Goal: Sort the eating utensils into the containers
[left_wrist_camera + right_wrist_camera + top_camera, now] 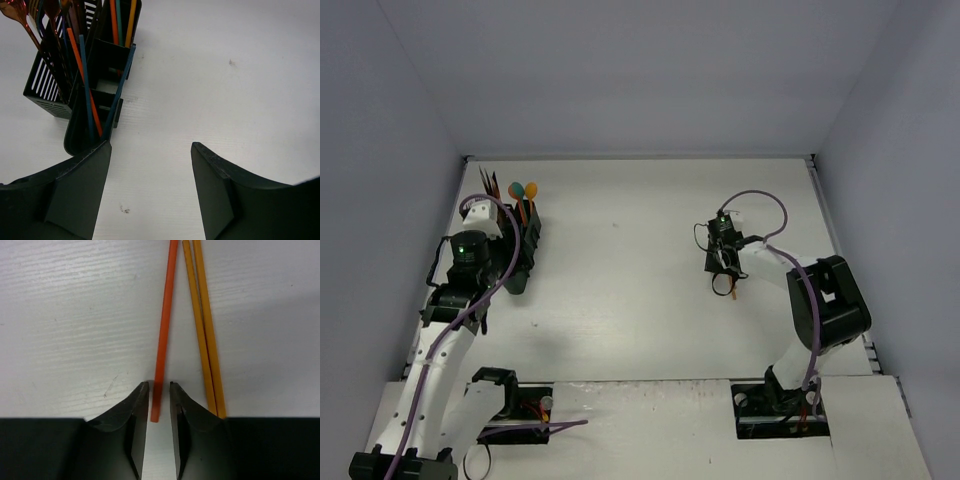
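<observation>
White counter (640,220) runs between pale grey walls (640,70). On it lies one orange utensil handle (165,315), its blunt end between the fingers of the right end effector (159,385). Those fingers sit narrowly apart on either side of it, and whether they actually press on it cannot be told. Two amber handles (202,315) lie just right of that end effector, touching each other. Ahead and left of the left end effector (151,145), whose fingers stand wide apart with nothing between them, the black mesh caddy (47,85) holds upright copper, orange and teal utensils (82,55).
</observation>
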### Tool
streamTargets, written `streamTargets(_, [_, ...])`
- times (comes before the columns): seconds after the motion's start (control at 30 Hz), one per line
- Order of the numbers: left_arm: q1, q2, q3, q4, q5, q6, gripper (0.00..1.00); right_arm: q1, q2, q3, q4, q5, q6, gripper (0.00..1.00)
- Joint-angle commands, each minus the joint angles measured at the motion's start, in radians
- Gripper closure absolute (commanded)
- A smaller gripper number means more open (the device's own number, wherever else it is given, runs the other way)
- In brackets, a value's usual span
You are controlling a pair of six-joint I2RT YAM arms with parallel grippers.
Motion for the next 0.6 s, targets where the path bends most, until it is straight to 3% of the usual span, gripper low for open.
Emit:
streamTargets(0.0, [0.002,-0.006,0.006,0.061,0.059,-0.035,0.38,0.02,0.061,-0.013,-0.033,-0.069,-0.013,0.86])
streamTargets(0.1, [-0.001,0.002,0.011,0.06,0.13,-0.082,0.38,0.1,0.056,0.011,-0.022,-0.095,-0.022,1.0])
streamTargets(0.3, [-0.06,0.034,0.042,0.063,0.249,-0.194,0.35,0.31,0.028,0.086,0.049,-0.125,-0.023,1.0])
streamTargets(0.57, [-0.208,0.073,0.074,0.092,0.192,-0.283,0.32,0.583,-0.127,0.141,0.204,-0.119,-0.093,1.0])
